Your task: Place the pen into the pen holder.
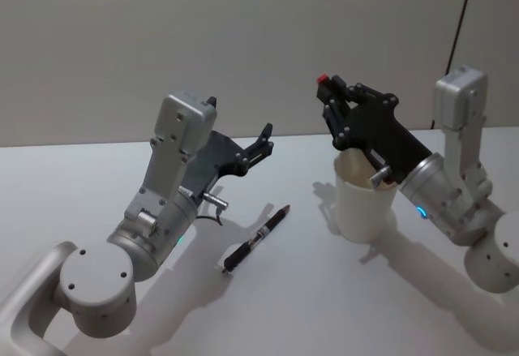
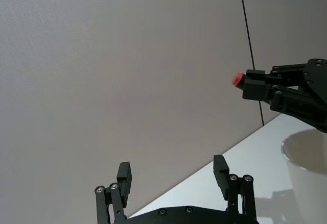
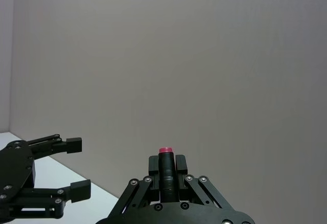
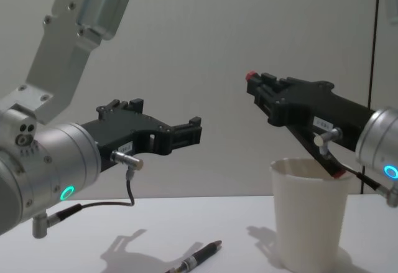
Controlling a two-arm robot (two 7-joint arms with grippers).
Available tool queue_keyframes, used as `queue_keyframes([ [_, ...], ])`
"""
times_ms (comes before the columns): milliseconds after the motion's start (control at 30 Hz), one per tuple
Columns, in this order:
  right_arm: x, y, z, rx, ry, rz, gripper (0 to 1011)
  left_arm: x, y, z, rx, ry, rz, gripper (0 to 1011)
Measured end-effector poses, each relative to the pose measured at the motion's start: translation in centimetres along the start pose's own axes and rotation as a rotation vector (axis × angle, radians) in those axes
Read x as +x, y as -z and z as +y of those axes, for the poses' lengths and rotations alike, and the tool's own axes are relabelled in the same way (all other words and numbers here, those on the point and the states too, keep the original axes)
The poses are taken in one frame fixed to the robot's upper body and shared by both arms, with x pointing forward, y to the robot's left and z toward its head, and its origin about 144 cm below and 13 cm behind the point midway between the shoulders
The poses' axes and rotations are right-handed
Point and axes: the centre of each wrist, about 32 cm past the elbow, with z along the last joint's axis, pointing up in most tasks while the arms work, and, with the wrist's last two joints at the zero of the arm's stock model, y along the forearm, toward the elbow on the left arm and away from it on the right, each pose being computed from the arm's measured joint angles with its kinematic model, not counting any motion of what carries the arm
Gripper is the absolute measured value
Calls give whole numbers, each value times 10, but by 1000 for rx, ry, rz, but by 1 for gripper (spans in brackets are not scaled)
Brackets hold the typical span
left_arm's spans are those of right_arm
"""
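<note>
- The task looks well underway. I can make out no pen standing in the pen holder (image 1: 363, 206), the white paper cup upright on the bench (image 1: 308, 299).
- The right claw (image 1: 328, 90) hangs over the cup's mouth, with its tips angled up and away from it. Its fingers are closed tight around a red-capped pen (image 3: 164, 173) — the cap pokes out past the fingertips.
- A second one, a black pen (image 1: 255, 239), lies flat on the bench between the left arm and the cup, apart from both.
- The left claw (image 1: 266, 137) is raised off the bench, fingers spread wide with nothing between them.
- Cup contents: the right claw covers much of the mouth. The bit of inner wall in sight looks bare, and I cannot tell whether anything sits at the bottom.
- Left to do, as I judge it — lower the held pen into the cup and release it. The black pen may need picking up too.
</note>
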Motion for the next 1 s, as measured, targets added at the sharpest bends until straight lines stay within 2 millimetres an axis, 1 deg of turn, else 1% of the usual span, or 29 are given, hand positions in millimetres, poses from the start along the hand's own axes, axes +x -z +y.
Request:
queue_keyframes([
  [400, 3, 3, -4, -4, 5, -19, 182, 0, 0, 0, 0, 0, 0, 1003],
  [1000, 0, 9, -4, -15, 3, -33, 182, 0, 0, 0, 0, 0, 0, 1003],
])
